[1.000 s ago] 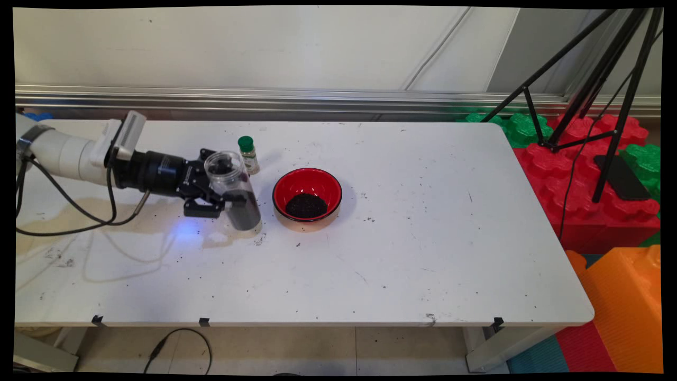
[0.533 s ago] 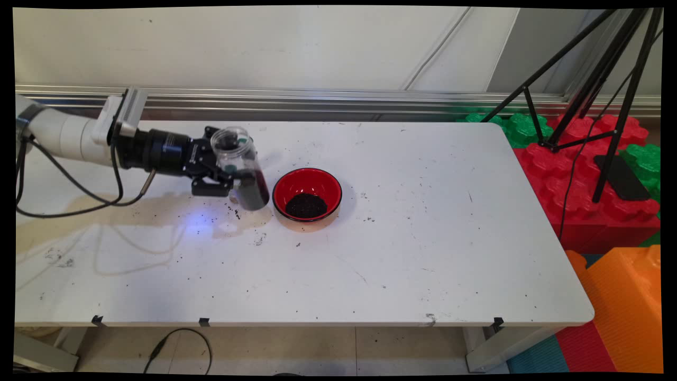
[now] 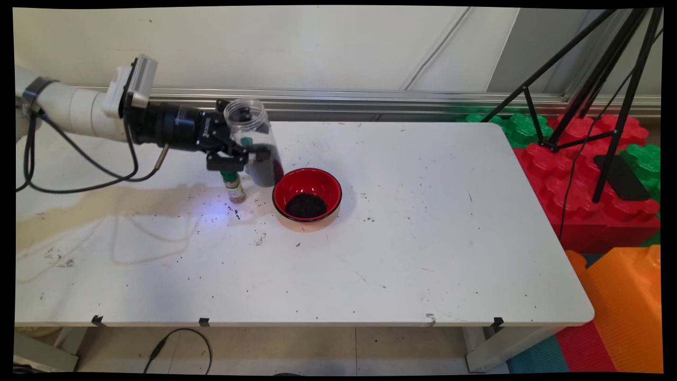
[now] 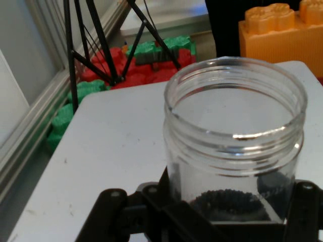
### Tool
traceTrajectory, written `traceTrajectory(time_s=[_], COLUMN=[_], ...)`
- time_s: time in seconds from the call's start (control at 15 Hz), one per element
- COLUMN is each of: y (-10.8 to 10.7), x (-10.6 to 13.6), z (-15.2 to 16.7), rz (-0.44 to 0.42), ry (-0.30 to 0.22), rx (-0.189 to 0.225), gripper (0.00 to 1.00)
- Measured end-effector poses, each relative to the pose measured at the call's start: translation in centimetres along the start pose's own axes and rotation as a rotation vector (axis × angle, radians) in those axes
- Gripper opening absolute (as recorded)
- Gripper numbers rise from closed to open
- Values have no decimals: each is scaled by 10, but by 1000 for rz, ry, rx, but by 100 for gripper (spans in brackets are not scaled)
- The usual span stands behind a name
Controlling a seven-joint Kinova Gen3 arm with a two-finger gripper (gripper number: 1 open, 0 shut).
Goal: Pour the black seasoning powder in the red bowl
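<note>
Clear plastic, wide-mouthed and uncapped, the jar [image 3: 246,119] sits clamped between the two black fingers of the gripper [image 3: 240,156]. The pincer is closed about the jar's lower half, one finger on each flank, as the hand view also shows. The arm reaches in level from 9 o'clock. The jar leans a little, its mouth toward 11 o'clock and its base toward 5 o'clock, and a dark granular load fills the bottom part. It appears to hang above the white table [image 3: 423,238], not rest on it. The red bowl [image 3: 320,182] stands at about 4 o'clock from the jar. In the main view the jar's base overlaps the bowl's left rim, though I cannot tell whether they touch. A heap of dark grains [image 3: 305,205] lies in the bowl's bottom. A small spice bottle [image 3: 233,188] with a green cap stands upright at 6 o'clock from the gripper, just under the near finger and close to it. Loose black specks [image 3: 235,212] lie on the table at 6 o'clock from that bottle. With the mouth open and the load loose, I judge that this hold wants a steady wrist. Any extra lean would send grains toward the lip, and the low near finger leaves little room above the bottle's cap. Well off at 3 o'clock are the red bricks [image 3: 582,174] and a black tripod [image 3: 597,79].
</note>
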Motion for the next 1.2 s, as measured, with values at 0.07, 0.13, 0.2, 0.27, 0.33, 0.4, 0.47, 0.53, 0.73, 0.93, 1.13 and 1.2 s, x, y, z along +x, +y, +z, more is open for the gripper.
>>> traceTrajectory(time_s=[0.07, 0.13, 0.2, 0.27, 0.33, 0.4, 0.47, 0.53, 0.73, 0.93, 1.13, 1.2], y=[-4, -7, -10, -13, -15, -18, -20, -24, -34, -44, -54, -56], x=[4, 8, 11, 13, 15, 17, 19, 21, 25, 26, 26, 26], z=[3, 6, 9, 11, 13, 16, 19, 22, 32, 41, 49, 51], rz=[7, 15, 20, 26, 31, 40, 45, 55, 92, 125, 159, 168], ry=[2, 3, 4, 3, 2, 1, 0, -3, -15, -25, -36, -38], rx=[2, 4, 5, 7, 8, 10, 10, 12, 19, 24, 27, 28], gripper=[0, 0, 0, 0, 0, 0, 0, 0, 0, 0, 0, 0])
